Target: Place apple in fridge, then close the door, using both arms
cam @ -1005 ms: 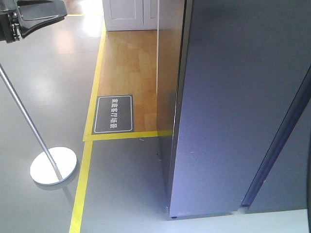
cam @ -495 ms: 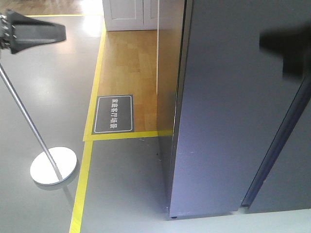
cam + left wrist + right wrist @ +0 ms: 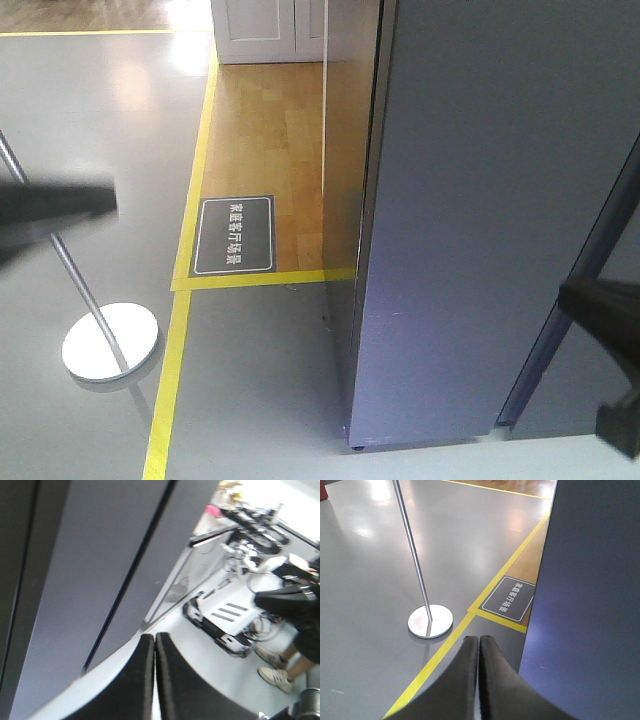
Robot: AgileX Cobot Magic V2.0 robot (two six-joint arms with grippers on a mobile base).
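The fridge (image 3: pixel 480 200) fills the right of the front view as a tall dark slate-grey block; its door (image 3: pixel 590 260) lies flush along a thin dark seam. No apple is in view. My left gripper (image 3: pixel 100 198) is a blurred dark shape at the left edge, out over the grey floor. In the left wrist view that gripper (image 3: pixel 154 637) is shut with nothing in it, the fridge (image 3: pixel 100 555) to its upper left. My right gripper (image 3: pixel 575 297) hangs low in front of the door. In the right wrist view it (image 3: pixel 478 639) is shut and empty, beside the fridge (image 3: pixel 590 605).
A silver pole on a round base (image 3: pixel 110 340) stands at the left, also in the right wrist view (image 3: pixel 430 621). Yellow floor tape (image 3: pixel 175 350) and a dark floor sign (image 3: pixel 233 234) border a wooden patch. A white cabinet (image 3: pixel 265 30) stands behind. Another machine (image 3: pixel 225 615) and a person's legs (image 3: pixel 280 665) are nearby.
My left gripper dropped from the top left corner to mid-height at the left edge. My right gripper moved from the upper right down to the lower right, in front of the door.
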